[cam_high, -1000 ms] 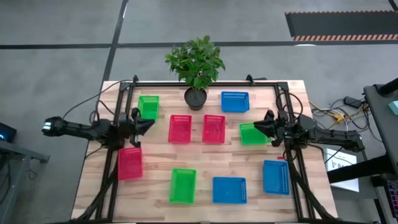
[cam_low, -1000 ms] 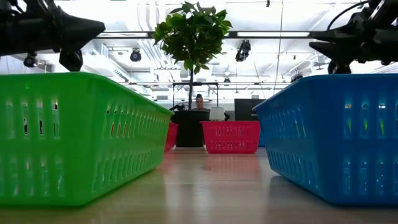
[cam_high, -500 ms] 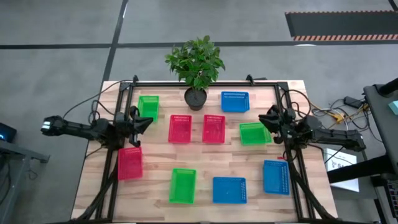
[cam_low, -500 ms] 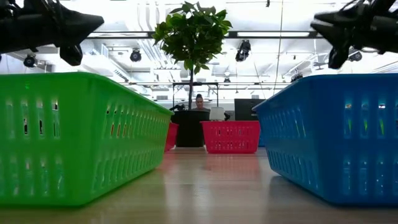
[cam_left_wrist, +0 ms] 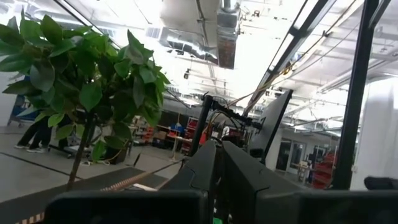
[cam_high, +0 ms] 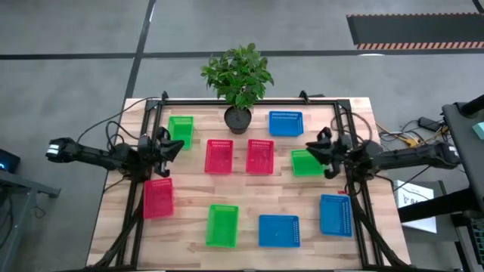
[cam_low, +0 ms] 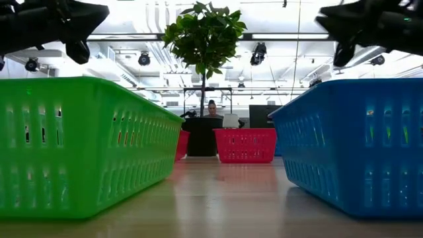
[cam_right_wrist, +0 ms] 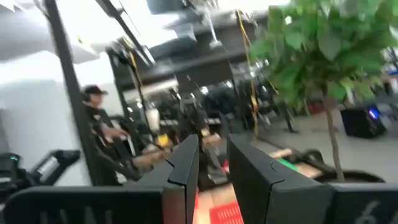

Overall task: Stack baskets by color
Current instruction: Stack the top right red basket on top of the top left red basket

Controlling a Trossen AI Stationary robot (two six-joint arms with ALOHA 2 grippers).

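Several baskets rest flat on the wooden table: green ones (cam_high: 180, 129) (cam_high: 304, 165) (cam_high: 222, 225), red ones (cam_high: 218, 156) (cam_high: 259, 156) (cam_high: 158, 197), blue ones (cam_high: 285, 122) (cam_high: 279, 230) (cam_high: 335, 214). My left gripper (cam_high: 177, 146) is shut and hangs in the air at the table's left, between the far green basket and the left red one, fingers (cam_left_wrist: 219, 144) tipped upward. My right gripper (cam_high: 310, 146) hovers over the far edge of the right green basket. Its fingers (cam_right_wrist: 213, 140) stand slightly apart, tipped upward, with nothing between them.
A potted plant (cam_high: 237, 75) stands at the table's far middle in a black pot (cam_high: 237, 119). A black frame (cam_high: 249, 100) runs along the far edge and both sides. In the low view a green basket (cam_low: 79, 145) and a blue one (cam_low: 350, 145) flank a bare lane.
My right gripper has risen, tipped its fingers upward and come a little toward the table's middle, above the right green basket. My left gripper has tipped its fingers up slightly. No basket has moved.
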